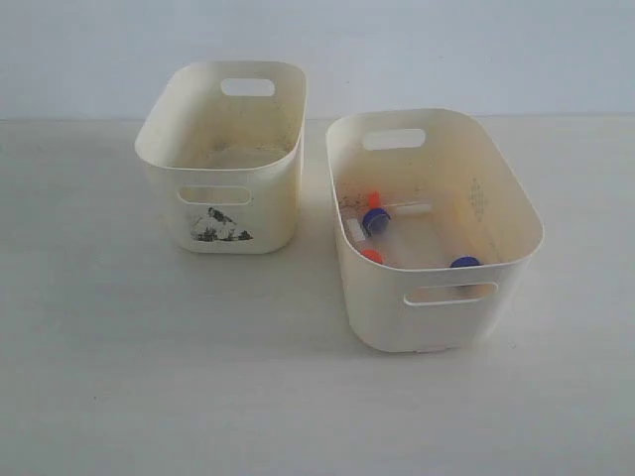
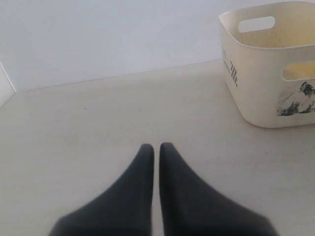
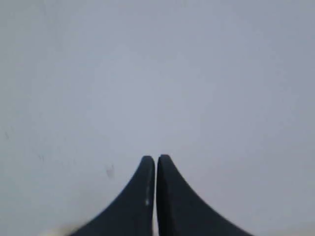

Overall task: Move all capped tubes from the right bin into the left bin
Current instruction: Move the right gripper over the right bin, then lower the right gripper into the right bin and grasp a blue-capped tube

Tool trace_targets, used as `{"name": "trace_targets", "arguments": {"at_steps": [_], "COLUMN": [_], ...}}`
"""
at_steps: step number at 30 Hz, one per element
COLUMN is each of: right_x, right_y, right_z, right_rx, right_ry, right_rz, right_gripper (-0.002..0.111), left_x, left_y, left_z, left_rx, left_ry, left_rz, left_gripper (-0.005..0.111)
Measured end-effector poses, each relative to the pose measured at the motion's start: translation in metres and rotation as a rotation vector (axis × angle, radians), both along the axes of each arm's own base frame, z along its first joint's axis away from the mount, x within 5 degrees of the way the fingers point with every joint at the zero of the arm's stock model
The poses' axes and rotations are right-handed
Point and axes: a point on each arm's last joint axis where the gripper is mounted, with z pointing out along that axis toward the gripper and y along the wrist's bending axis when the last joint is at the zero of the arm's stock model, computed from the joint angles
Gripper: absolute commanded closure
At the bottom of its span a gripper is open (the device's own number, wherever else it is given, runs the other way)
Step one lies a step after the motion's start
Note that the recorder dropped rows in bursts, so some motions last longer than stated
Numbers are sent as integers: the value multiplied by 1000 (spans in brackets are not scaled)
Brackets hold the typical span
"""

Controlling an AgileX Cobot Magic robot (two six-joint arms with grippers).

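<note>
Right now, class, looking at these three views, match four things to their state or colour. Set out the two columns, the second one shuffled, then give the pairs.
Column one:
1. smaller bin with printed picture
2. larger plain bin
3. left gripper
4. tube cap nearest the larger bin's front wall

Column two:
a. holds capped tubes
b. dark blue
c. no tubes seen inside
d. shut, holding nothing

Pairs: 1-c, 2-a, 3-d, 4-b.
</note>
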Motion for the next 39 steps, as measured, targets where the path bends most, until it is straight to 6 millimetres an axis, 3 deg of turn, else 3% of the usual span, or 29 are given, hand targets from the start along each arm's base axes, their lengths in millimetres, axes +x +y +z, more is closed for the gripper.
{"name": "trace_targets", "arguments": {"at_steps": [1, 2, 4, 5, 6, 7, 9, 11, 14, 19, 23, 27, 29, 35, 39], "right_x": [-6, -9, -12, -5, 2, 16, 32, 41, 49, 71, 110, 159, 181, 249, 287], "right_y": [-1, -1, 0, 0, 1, 2, 4, 6, 10, 26, 36, 41, 48, 86, 114], "right_z": [16, 24, 50, 63, 64, 56, 37, 28, 33, 67, 91, 106, 106, 90, 61], "right_rx": [4, -4, -32, -45, -49, -50, -56, -17, 58, -65, -140, -175, -189, -329, -407], "right_ry": [-154, -188, -150, -18, 96, 364, 726, 883, 943, 889, 893, 957, 1001, 1118, 1227], "right_rz": [-8, -13, -18, -10, -2, 17, 38, 51, 94, 282, 402, 468, 512, 587, 589], "right_gripper": [107, 107, 107, 107, 107, 107, 107, 107, 107, 107, 102, 71, 66, 66, 66], "left_x": [0, 0, 0, 0, 0, 0, 0, 0, 0, 0, 0, 0, 0, 0, 0], "left_y": [0, 0, 0, 0, 0, 0, 0, 0, 0, 0, 0, 0, 0, 0, 0], "left_z": [0, 0, 0, 0, 0, 0, 0, 0, 0, 0, 0, 0, 0, 0, 0], "left_rx": [0, 0, 0, 0, 0, 0, 0, 0, 0, 0, 0, 0, 0, 0, 0], "left_ry": [0, 0, 0, 0, 0, 0, 0, 0, 0, 0, 0, 0, 0, 0, 0], "left_rz": [0, 0, 0, 0, 0, 0, 0, 0, 0, 0, 0, 0, 0, 0, 0], "left_gripper": [102, 102, 102, 102, 102, 102, 102, 102, 102, 102, 102, 102, 102, 102, 102]}}
